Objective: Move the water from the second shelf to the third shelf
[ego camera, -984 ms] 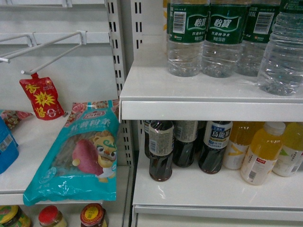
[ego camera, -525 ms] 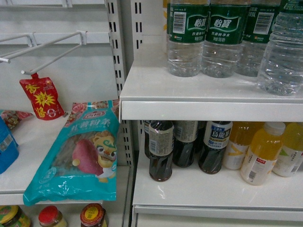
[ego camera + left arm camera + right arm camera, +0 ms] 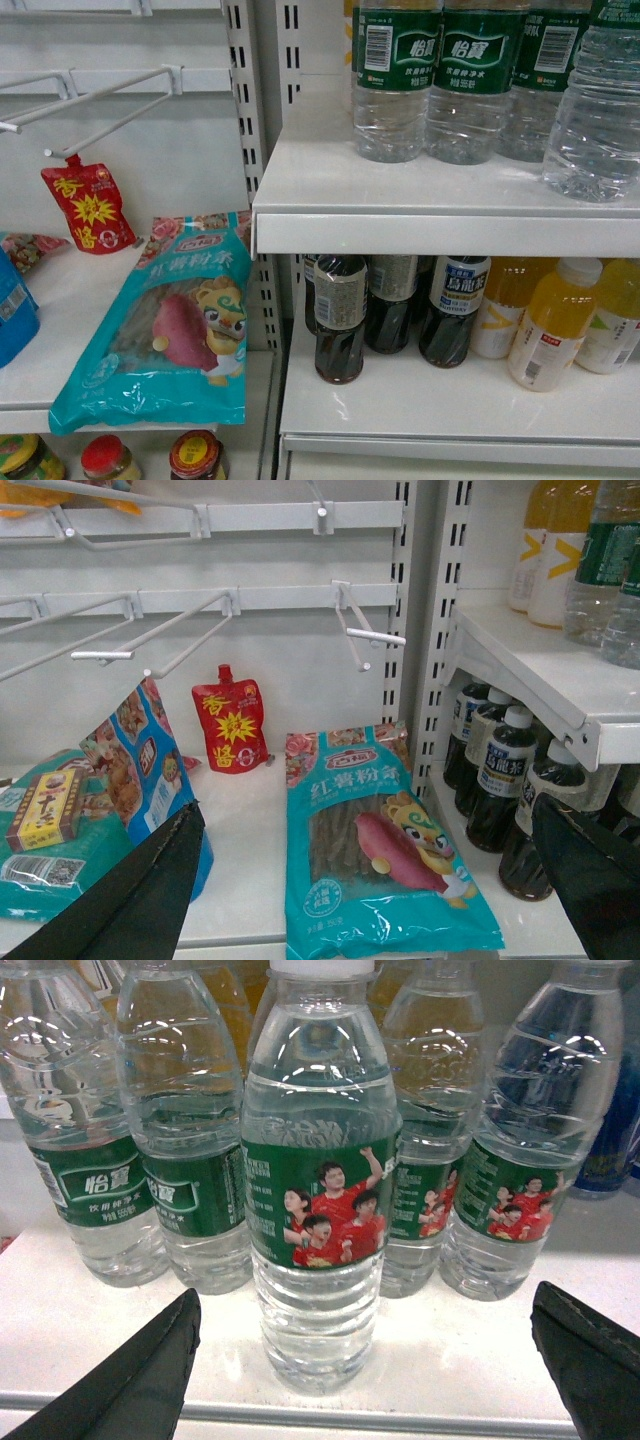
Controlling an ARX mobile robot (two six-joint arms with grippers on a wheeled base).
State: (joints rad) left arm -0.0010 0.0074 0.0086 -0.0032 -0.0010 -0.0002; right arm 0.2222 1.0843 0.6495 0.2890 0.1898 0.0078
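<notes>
Clear ribbed plastic water bottle [image 3: 320,1175] with a dark green label showing red-shirted figures stands upright at the front edge of the white shelf [image 3: 440,1360], directly ahead of the right claw [image 3: 365,1360], whose dark fingers [image 3: 140,1375] are spread wide and released on either side of it without touching. More green-labelled water bottles [image 3: 190,1160] stand just behind it. Spread wide as well, the left claw [image 3: 380,890] has a teal plastic snack bag [image 3: 385,855] lying ahead between its fingers.
</notes>
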